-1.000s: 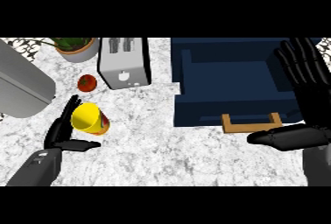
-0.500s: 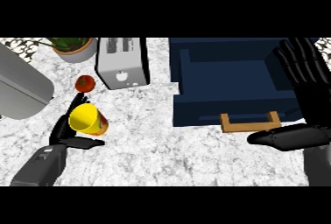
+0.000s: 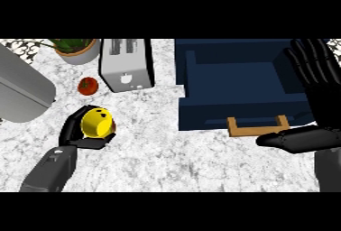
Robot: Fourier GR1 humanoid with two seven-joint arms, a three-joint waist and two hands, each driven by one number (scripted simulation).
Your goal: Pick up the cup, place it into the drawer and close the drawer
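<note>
The yellow cup (image 3: 97, 122) sits at the left of the marble counter (image 3: 166, 153), inside the grasp of the left hand (image 3: 81, 135). That hand's black fingers curl round the cup from the left and from below, and the thumb side wraps its lower edge, so the hand is clamped on the cup. The cup lies tilted, with two small dark marks showing on its yellow side. Whether it is lifted off the counter or still touching it cannot be told from this view. The grey left forearm (image 3: 52, 169) runs down from the hand to the lower left edge.

Just above the cup lies a red tomato (image 3: 88, 86), apart from the hand. Beside the tomato, to its right, stands a silver toaster (image 3: 126, 64) with two slots on top. A potted plant (image 3: 76, 48) is at the upper left, next to the toaster. A large grey rounded object (image 3: 20, 90) fills the far left edge.

Well to the right of the cup, the dark blue drawer (image 3: 233, 85) stands open, its wooden handle (image 3: 258, 127) facing the lower edge. The right hand (image 3: 313, 76) is at the right edge over the drawer's right side, fingers straight and spread apart, pointing up, holding nothing. Its thumb (image 3: 293, 140) lies just below the right part of the handle.
</note>
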